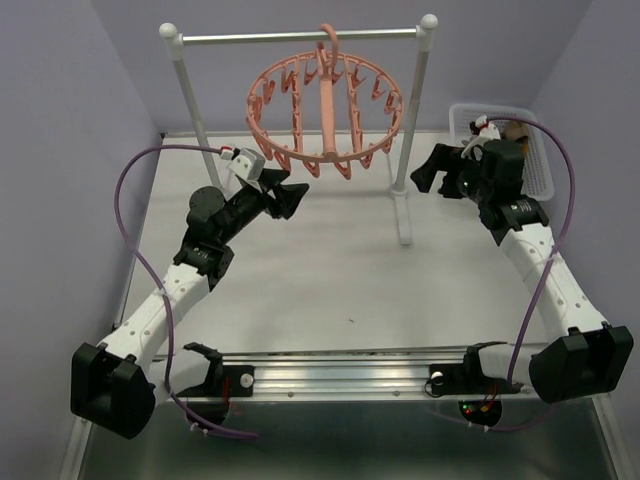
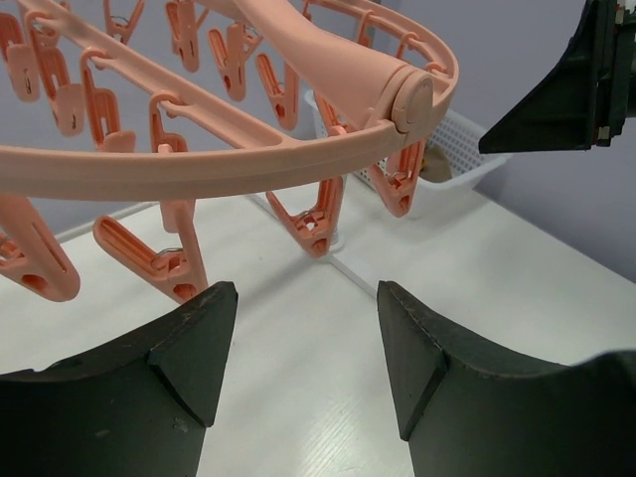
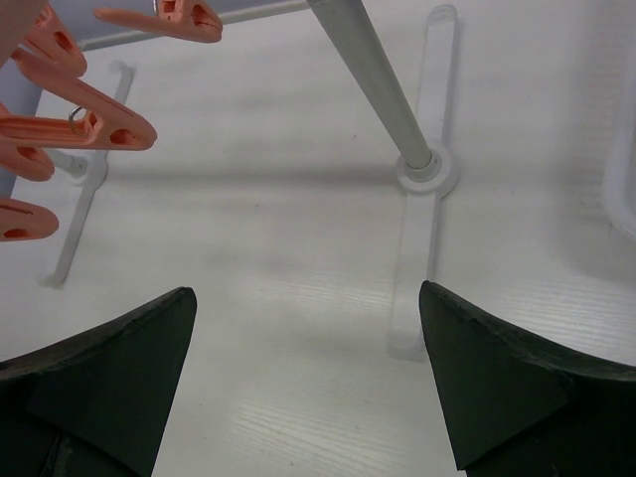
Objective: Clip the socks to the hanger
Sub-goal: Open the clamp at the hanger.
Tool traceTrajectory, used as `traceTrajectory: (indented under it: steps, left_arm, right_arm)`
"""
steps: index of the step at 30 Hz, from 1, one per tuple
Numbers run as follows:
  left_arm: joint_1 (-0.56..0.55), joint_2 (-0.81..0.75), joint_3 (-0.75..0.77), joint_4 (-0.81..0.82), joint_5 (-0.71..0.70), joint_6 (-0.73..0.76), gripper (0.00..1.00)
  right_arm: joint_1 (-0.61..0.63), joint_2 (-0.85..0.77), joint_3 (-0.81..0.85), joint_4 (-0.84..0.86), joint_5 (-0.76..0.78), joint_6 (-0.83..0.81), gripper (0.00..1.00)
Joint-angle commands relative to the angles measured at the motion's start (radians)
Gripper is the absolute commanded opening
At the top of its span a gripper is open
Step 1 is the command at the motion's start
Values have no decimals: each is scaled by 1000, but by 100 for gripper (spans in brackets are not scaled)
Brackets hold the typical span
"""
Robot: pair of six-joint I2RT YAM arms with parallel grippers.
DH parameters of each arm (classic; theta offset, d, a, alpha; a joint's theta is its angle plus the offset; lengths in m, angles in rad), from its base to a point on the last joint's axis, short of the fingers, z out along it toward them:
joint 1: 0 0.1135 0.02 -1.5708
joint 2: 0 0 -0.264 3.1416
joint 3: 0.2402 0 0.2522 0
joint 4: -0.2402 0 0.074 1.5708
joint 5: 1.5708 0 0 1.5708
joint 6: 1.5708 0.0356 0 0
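The salmon-pink round hanger [image 1: 325, 110] hangs by its hook from the rail, its clips dangling. My left gripper [image 1: 292, 193] is just below the ring's front left edge. In the left wrist view the ring [image 2: 248, 159] and a clip [image 2: 316, 221] sit just above the left gripper [image 2: 303, 298], which is open with only table between its jaws. My right gripper [image 1: 425, 170] hovers right of the stand's right post, wide open and empty [image 3: 306, 298]. Of the socks, only a scrap of brown fabric [image 1: 515, 128] shows in the basket behind the right arm.
The white-posted rail stand [image 1: 418, 90] carries the hanger; its right post [image 3: 368, 70] and foot [image 3: 427, 171] are close ahead of the right gripper. A white mesh basket [image 1: 540, 165] sits at the back right corner. Purple walls enclose the table.
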Motion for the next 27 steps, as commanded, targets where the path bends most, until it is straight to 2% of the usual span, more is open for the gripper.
traceTrajectory:
  steps: [1,8,15,27]
  left_arm:
    - [2,37,63,100,54,-39,68]
    - [-11,86,87,128,39,-73,68]
    - [-45,130,95,159,12,-85,68]
    - [-56,144,127,156,-130,-50,67]
  right_arm:
    - [13,12,52,37,-48,-5,100]
    - [44,61,104,40,-36,4,100]
    - [140,118,161,71,42,-4,100]
    - [162,179,225,119,90,-21,100]
